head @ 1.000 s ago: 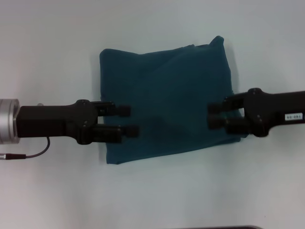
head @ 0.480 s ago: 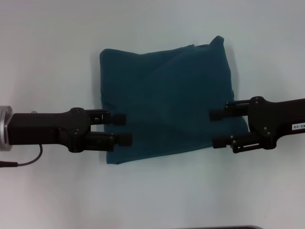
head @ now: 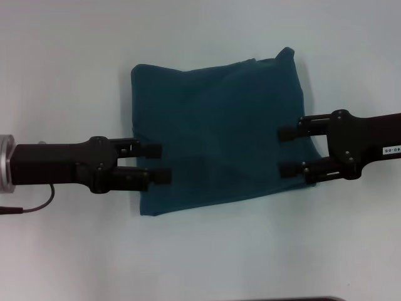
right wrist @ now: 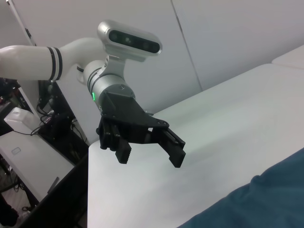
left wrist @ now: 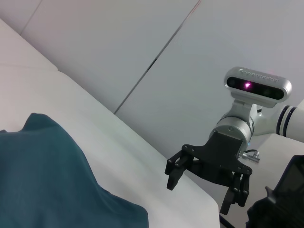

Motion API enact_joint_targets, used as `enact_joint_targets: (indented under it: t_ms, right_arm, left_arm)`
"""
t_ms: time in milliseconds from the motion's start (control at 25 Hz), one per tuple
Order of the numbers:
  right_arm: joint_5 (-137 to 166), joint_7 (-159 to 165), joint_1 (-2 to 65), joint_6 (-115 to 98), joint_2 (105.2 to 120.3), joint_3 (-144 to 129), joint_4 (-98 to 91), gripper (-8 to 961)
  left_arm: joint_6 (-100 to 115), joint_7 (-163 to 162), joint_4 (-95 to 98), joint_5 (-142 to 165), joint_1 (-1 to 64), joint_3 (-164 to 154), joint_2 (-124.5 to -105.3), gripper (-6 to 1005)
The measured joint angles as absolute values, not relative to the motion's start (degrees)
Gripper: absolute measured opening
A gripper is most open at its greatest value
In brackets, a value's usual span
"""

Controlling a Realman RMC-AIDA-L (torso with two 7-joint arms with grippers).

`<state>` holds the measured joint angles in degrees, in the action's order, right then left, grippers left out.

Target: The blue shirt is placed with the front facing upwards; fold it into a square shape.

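Two tools open over opposite side edges of folded blue shirt (head: 219, 132) mid-table (head: 62, 63): left tool (head: 160, 163), right tool (head: 285, 150), neither gripping.

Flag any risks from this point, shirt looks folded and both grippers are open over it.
1. The left gripper and right gripper hang open over the shirt's side edges; a finger dragging out low could catch the cloth and undo the fold.
2. The fold is uneven: the far right corner pokes up and the near edge slants, so it may not pass as square.
3. The shirt lies loose on the table, so any nudge could shift it.
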<state>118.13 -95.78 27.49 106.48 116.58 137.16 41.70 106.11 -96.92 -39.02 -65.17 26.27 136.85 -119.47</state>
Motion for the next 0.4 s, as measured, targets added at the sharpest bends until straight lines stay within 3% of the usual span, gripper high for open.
enact_joint_targets:
  t_ms: [400]
  right_arm:
    - [118.13,-95.84,27.51,105.85,116.42,137.01,41.76,795]
  left_arm:
    - [105.38,-97.08,-39.02,-65.12,26.57,136.85,-119.43,806]
